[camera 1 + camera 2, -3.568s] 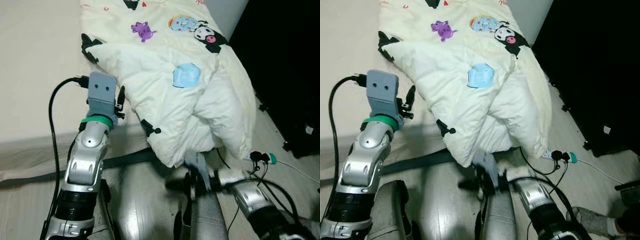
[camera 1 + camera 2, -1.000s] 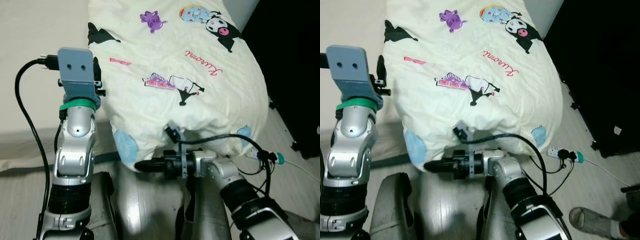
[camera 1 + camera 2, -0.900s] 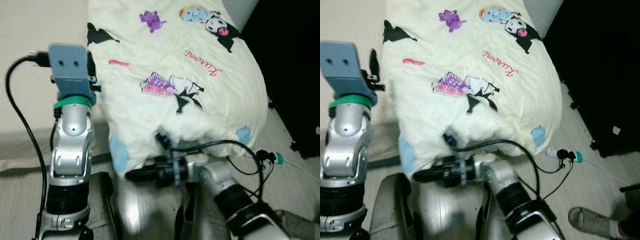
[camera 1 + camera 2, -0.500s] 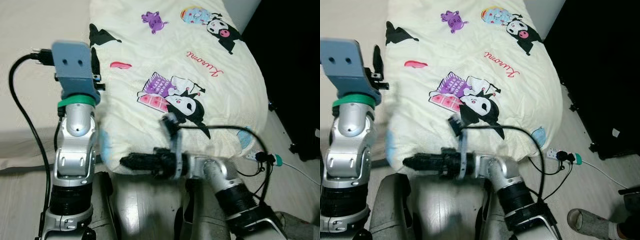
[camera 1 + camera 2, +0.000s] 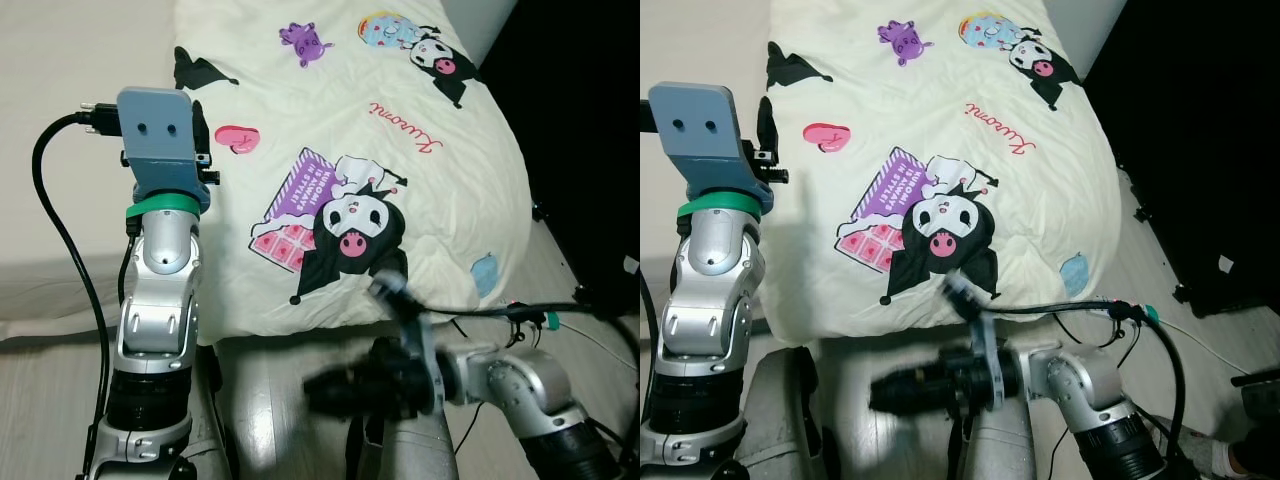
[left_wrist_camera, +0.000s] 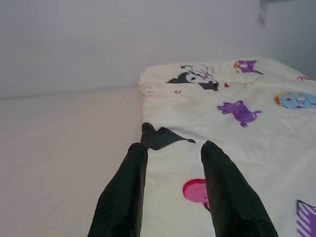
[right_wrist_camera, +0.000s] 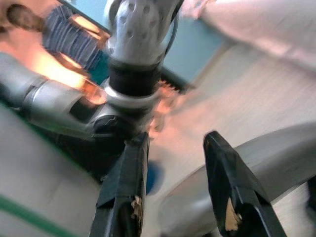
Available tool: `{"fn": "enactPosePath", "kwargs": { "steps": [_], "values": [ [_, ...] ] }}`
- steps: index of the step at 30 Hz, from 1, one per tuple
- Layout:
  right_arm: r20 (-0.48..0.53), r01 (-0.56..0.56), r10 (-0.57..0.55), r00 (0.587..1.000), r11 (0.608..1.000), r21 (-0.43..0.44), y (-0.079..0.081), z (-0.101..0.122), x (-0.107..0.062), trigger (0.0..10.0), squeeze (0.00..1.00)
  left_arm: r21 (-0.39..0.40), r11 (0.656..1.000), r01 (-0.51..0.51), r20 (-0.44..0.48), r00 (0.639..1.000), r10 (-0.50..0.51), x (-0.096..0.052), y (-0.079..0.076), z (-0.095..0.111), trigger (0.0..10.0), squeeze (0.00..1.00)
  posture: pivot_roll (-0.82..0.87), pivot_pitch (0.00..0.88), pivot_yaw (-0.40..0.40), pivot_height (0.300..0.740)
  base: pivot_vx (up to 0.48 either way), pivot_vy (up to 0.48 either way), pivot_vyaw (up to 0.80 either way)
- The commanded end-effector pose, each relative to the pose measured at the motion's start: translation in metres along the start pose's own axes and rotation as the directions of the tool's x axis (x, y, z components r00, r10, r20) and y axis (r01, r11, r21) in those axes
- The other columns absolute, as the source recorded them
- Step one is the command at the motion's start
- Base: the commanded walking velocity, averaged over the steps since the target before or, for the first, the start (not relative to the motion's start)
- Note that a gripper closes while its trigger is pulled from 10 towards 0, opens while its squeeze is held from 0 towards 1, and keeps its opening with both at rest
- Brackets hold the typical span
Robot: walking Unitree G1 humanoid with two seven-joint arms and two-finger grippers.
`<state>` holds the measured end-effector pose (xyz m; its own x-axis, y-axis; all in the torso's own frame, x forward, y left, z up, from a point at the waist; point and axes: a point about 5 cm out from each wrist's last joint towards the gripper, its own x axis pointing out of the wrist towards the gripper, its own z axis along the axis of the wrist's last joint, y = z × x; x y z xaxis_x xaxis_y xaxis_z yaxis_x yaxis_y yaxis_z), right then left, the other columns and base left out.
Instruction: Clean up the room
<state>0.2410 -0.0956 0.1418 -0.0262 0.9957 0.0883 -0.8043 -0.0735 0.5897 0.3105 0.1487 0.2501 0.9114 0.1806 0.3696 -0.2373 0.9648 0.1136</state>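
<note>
Blanket (image 5: 380, 150) spread flat | left pincer (image 6: 173, 163) wide, over its edge | right pincer (image 7: 173, 163) wide, empty, blurred below bed

Head eyes look down on the blanket (image 5: 400, 150); wrist cameras sight along claws.

— What did the room look like?
— Pale wood-look floor (image 5: 40, 380) ran along the bed's (image 5: 70, 150) near edge; a dark cabinet (image 5: 1210, 150) stood right, a grey wall (image 6: 123, 39) behind.

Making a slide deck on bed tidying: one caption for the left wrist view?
Open left tool poised over the edge of a cream cartoon-print comforter spread on the bed.
</note>
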Motion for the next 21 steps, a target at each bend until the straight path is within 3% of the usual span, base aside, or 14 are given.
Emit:
{"fn": "enactPosePath", "kwargs": {
  "steps": [1,3,4,5,7,8,9,10,11,13,15,18,20,21],
  "values": [
    [0.042,0.107,-0.104,0.994,0.992,-0.072,-0.007,0.007,-0.005,10.0,0.00,0.009,1.000,0.011,-0.038,0.999,-0.011,-0.004,-0.001,-0.009,10.0,0.00,0.05,0.154,-0.035,0.490,0.000,0.000,0.00],
    [0.271,0.475,-0.402,0.874,0.822,-0.314,-0.029,0.040,-0.007,10.0,0.00,-0.010,1.000,0.030,-0.129,0.991,-0.031,-0.008,-0.001,-0.025,10.0,0.00,0.04,0.144,-0.030,0.490,0.000,0.000,0.00],
    [0.412,0.624,-0.485,0.771,0.703,-0.341,-0.033,0.056,-0.010,10.0,0.00,-0.019,0.998,0.063,-0.181,0.981,-0.066,-0.010,0.000,-0.035,10.0,0.00,0.04,0.138,-0.026,0.490,0.000,0.000,0.00],
    [0.412,0.624,-0.485,0.771,0.703,-0.341,-0.033,0.056,-0.010,10.0,0.00,-0.019,0.998,0.063,-0.181,0.981,-0.066,-0.010,0.000,-0.035,10.0,0.00,0.04,0.138,-0.026,0.490,0.000,0.000,0.00],
    [0.562,0.769,-0.545,0.622,0.559,-0.309,-0.032,0.070,-0.018,10.0,0.00,-0.027,0.993,0.119,-0.242,0.963,-0.122,-0.013,0.001,-0.050,10.0,0.00,0.04,0.128,-0.020,0.490,0.000,0.000,0.00],
    [0.598,0.805,-0.559,0.575,0.517,-0.290,-0.031,0.073,-0.021,10.0,0.00,-0.028,0.990,0.139,-0.258,0.956,-0.141,-0.014,0.002,-0.054,10.0,0.00,0.04,0.128,-0.020,0.490,0.000,0.000,0.00],
    [0.598,0.805,-0.559,0.575,0.517,-0.290,-0.031,0.073,-0.021,10.0,0.00,-0.028,0.990,0.139,-0.258,0.956,-0.141,-0.014,0.002,-0.054,10.0,0.00,0.04,0.128,-0.020,0.490,0.000,0.000,0.00],
    [0.634,0.844,-0.574,0.518,0.463,-0.270,-0.030,0.076,-0.027,10.0,0.00,-0.030,0.986,0.161,-0.280,0.946,-0.163,-0.014,0.004,-0.059,10.0,0.00,0.03,0.123,-0.020,0.490,0.000,0.000,0.00],
    [0.634,0.844,-0.574,0.518,0.463,-0.270,-0.030,0.076,-0.027,10.0,0.00,-0.030,0.986,0.161,-0.280,0.946,-0.163,-0.014,0.004,-0.059,10.0,0.00,0.03,0.123,-0.020,0.490,0.000,0.000,0.00],
    [0.705,0.921,-0.597,0.382,0.311,-0.236,-0.026,0.085,-0.044,10.0,0.00,-0.038,0.986,0.164,-0.320,0.933,-0.167,-0.013,0.012,-0.069,10.0,0.00,0.01,0.119,-0.024,0.490,0.000,0.000,0.00],
    [0.748,0.956,-0.597,0.291,0.209,-0.206,-0.023,0.090,-0.058,10.0,0.00,-0.065,0.989,0.134,-0.343,0.928,-0.148,-0.011,0.018,-0.074,10.0,0.00,-0.01,0.117,-0.026,0.490,0.000,0.000,0.00],
    [0.768,0.972,-0.596,0.236,0.154,-0.179,-0.022,0.092,-0.067,10.0,0.00,-0.091,0.990,0.109,-0.355,0.925,-0.135,-0.011,0.020,-0.076,10.0,0.00,-0.01,0.114,-0.027,0.490,0.000,0.000,0.00],
    [0.787,0.990,-0.601,0.140,0.073,-0.120,-0.027,0.087,-0.080,10.0,0.00,-0.129,0.988,0.089,-0.355,0.926,-0.130,-0.011,0.020,-0.076,10.0,0.00,-0.02,0.109,-0.035,0.490,0.000,0.000,0.00],
    [0.787,0.990,-0.601,0.140,0.073,-0.120,-0.027,0.087,-0.080,10.0,0.00,-0.129,0.988,0.089,-0.355,0.926,-0.130,-0.011,0.020,-0.076,10.0,0.00,-0.02,0.109,-0.035,0.490,0.000,0.000,0.00]
  ]
}}
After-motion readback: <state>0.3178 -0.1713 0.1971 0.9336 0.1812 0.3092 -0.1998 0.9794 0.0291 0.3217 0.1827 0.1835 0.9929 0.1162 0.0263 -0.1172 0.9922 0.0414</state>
